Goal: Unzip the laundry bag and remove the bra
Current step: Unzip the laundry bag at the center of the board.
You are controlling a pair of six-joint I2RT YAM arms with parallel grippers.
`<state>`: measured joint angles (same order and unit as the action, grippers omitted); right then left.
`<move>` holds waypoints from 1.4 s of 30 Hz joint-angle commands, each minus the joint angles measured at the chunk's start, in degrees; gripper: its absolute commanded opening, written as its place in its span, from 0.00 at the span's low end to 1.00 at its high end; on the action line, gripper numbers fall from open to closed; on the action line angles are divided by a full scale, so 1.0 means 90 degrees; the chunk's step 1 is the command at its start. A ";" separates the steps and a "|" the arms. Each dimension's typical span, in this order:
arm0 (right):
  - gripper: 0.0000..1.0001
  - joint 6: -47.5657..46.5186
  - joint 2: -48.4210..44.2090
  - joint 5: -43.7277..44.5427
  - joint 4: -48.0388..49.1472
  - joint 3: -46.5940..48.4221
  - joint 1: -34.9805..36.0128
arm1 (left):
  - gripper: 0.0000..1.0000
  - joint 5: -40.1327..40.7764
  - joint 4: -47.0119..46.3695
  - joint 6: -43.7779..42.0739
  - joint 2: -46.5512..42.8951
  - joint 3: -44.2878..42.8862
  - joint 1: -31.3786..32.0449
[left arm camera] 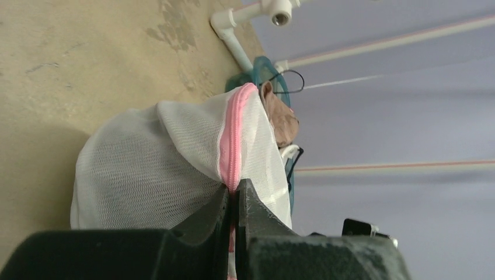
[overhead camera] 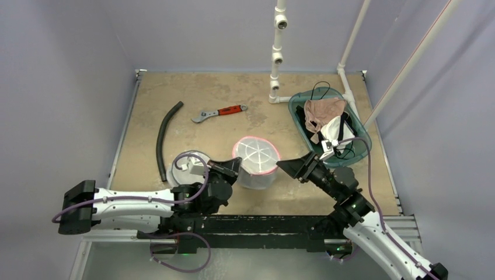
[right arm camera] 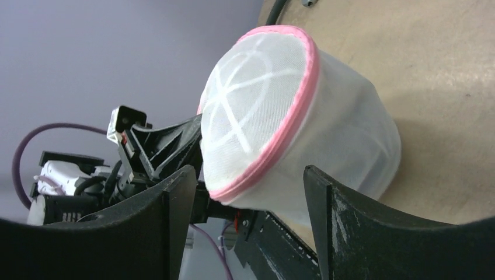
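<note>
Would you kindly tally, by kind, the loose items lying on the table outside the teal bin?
Mesh laundry bag: 1
Wrench: 1
Black hose: 1
Clear round container: 1
Total: 4

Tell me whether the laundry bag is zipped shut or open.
Zipped shut, as far as visible: the pink zipper runs unbroken around the laundry bag, no gap showing. The left gripper pinches it.

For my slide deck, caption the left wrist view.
Left gripper pinches the pink zipper of the white mesh laundry bag, teal bin behind.
</note>
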<state>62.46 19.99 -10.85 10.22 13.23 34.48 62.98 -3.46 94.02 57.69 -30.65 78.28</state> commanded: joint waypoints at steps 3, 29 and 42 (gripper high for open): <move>0.70 0.0084 0.0003 0.0293 0.0009 -0.0111 0.0007 | 0.05 0.1169 0.1165 0.1675 -0.0056 0.0208 0.0234; 0.70 -0.1264 0.1813 -0.0736 0.0588 0.0215 0.0485 | 0.87 -0.3537 0.3943 -0.4674 -0.1308 -0.2037 -0.1913; 0.68 -0.1416 0.2873 -0.0153 0.1439 0.0489 0.1347 | 0.74 -0.5561 0.3570 -0.4636 -0.0494 -0.1706 -0.4276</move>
<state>51.83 43.46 -13.93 18.46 14.94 45.21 21.50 32.36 54.94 49.87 -45.95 44.12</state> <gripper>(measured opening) 0.693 0.754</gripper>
